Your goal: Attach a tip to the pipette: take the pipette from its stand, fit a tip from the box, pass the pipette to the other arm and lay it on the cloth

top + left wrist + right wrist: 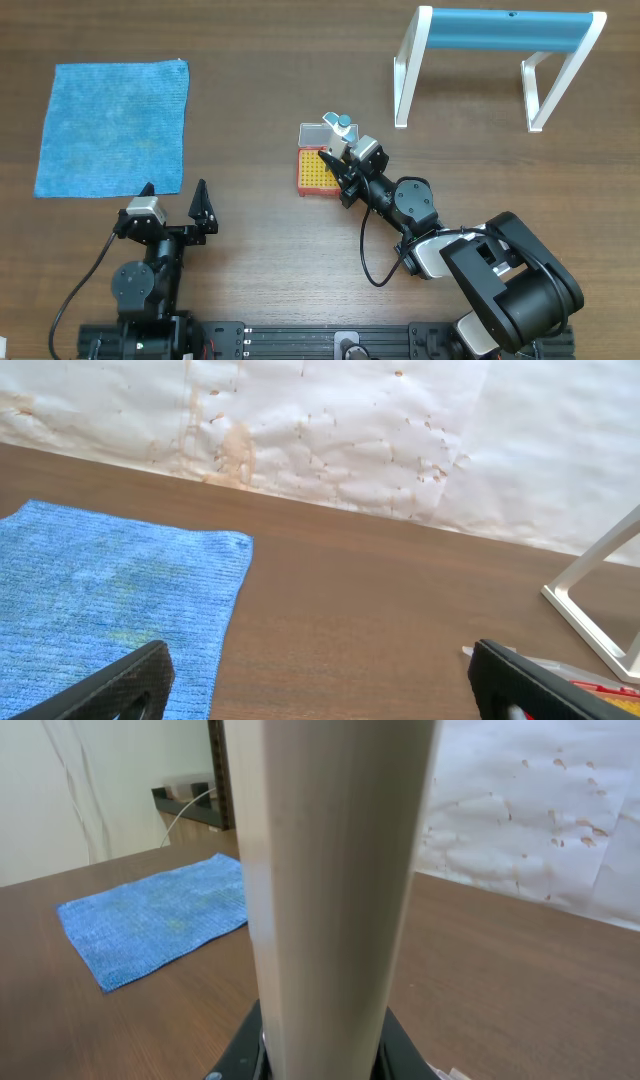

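The white pipette (340, 133) with a teal cap stands upright over the orange tip box (312, 180), held in my right gripper (338, 162), which is shut on its body. In the right wrist view the pipette's pale barrel (335, 890) rises straight up from between the dark jaws of the gripper (325, 1058). The pipette's lower end is hidden. My left gripper (175, 192) stands open near the front, just below the blue cloth (112, 130), with nothing between its fingers (120, 685). The cloth (100, 600) lies flat.
The blue and white pipette stand (500, 60) is at the back right, with one white leg (600, 595) in the left wrist view. The tip box's clear lid (313, 133) lies open behind it. Bare wooden table (260, 90) lies between cloth and box.
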Robot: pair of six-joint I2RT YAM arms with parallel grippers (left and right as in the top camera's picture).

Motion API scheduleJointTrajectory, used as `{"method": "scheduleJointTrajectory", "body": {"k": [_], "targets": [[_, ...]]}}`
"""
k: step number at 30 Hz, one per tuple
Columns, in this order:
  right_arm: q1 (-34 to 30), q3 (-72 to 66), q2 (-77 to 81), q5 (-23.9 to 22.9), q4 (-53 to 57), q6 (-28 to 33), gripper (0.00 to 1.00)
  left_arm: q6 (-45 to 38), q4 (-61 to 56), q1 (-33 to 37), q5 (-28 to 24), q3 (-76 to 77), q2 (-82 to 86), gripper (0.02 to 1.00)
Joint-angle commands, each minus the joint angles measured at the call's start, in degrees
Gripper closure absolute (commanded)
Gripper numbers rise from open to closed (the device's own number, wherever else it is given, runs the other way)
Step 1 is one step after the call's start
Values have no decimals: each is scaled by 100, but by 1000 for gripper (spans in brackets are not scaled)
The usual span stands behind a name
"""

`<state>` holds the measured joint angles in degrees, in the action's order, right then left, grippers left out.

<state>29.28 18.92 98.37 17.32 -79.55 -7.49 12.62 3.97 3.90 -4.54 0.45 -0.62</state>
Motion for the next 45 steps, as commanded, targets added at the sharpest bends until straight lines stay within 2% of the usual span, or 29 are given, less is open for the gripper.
{"method": "scheduleJointTrajectory", "body": {"k": [1,13,36,45], "targets": [[11,72,22,76,-17,-79,925,-94,33,-17,-22,-13,37,64],[11,87,22,79,181,-20,925,-94,33,-17,-22,-13,37,62],[11,87,22,-11,1329,-20,930,-94,33,-17,-22,-13,37,64],[11,87,22,-11,243,-20,925,-92,33,-17,-22,-13,37,64]]}}
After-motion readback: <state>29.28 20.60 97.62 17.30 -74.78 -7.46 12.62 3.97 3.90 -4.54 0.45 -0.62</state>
